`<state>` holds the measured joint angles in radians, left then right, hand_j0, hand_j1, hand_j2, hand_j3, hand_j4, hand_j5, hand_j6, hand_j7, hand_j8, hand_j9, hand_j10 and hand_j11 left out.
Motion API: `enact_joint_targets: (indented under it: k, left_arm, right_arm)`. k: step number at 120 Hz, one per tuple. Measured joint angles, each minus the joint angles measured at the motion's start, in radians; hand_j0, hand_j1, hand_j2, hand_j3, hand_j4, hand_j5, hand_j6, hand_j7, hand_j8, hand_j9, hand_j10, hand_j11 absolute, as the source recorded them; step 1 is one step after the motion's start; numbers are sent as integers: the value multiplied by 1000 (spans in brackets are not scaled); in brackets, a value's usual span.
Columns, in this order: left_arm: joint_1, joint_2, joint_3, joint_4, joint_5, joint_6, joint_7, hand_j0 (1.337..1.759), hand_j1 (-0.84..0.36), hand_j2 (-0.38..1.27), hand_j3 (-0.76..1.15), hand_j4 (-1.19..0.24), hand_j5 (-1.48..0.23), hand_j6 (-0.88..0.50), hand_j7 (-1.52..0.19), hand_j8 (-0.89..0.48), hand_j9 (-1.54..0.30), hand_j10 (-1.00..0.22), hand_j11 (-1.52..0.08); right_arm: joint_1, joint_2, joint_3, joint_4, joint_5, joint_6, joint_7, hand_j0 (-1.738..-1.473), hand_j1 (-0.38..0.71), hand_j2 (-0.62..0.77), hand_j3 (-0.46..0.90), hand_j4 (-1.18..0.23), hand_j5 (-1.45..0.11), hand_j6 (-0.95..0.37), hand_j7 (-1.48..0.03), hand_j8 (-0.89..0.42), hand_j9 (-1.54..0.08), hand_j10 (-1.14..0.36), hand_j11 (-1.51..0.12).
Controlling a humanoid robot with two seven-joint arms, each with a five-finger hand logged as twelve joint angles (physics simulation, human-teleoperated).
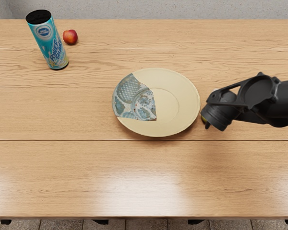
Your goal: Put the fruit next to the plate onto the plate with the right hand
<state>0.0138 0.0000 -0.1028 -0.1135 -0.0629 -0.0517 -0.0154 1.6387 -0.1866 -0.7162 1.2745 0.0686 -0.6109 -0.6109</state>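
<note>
Right hand (215,115): hovering just beside right rim of plate (178,96); closure not showing, cannot tell.
Fruit: hiding under hand; likely handling light, round, rolling easily; wrapping around middle advised.

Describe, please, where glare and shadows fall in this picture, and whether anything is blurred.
Head view: a pale glare patch washes the light wooden table near its front edge; faint soft shadow lies below the black right hand; the cream round plate and blue cylindrical can look sharp.
</note>
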Motion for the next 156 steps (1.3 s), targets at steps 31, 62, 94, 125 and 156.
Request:
enact_joint_targets:
  k: [31, 62, 94, 125, 156]
  left_arm:
    - [0, 0, 0, 0, 0, 0, 0, 1658, 333, 3, 0, -14, -18, -14, -18, -14, -18, -14, -18]
    - [0, 0, 0, 0, 0, 0, 0, 1658, 333, 3, 0, -14, -18, -14, -18, -14, -18, -14, -18]
    - [0, 0, 0, 0, 0, 0, 0, 1658, 333, 3, 0, -14, -18, -14, -18, -14, -18, -14, -18]
    - [0, 0, 0, 0, 0, 0, 0, 1658, 333, 3, 0, -14, -18, -14, -18, -14, -18, -14, -18]
    - [0, 0, 0, 0, 0, 0, 0, 1658, 333, 3, 0, -14, -18, -14, -18, -14, -18, -14, -18]
  right_arm:
    - [-13, 1, 12, -2, -15, 0, 0, -1658, 37, -64, 0, -323, -419, -323, -419, -323, -419, -323, -419]
    - [-8, 1, 33, 3, -17, 0, 0, -1658, 43, -65, 0, -327, -425, -328, -425, -328, -425, -328, -425]
    - [1, 25, 4, 11, -19, 0, 0, -1658, 50, -66, 0, -333, -432, -333, -432, -333, -432, -333, -432]
    - [-7, 26, 7, 6, -21, 0, 0, -1658, 158, -82, 0, -432, -545, -428, -551, -346, -513, -420, -552]
    - [-18, -17, 69, 5, -19, -2, -3, -1653, 258, 338, 1, -757, -933, -614, -958, -443, -865, -511, -961]
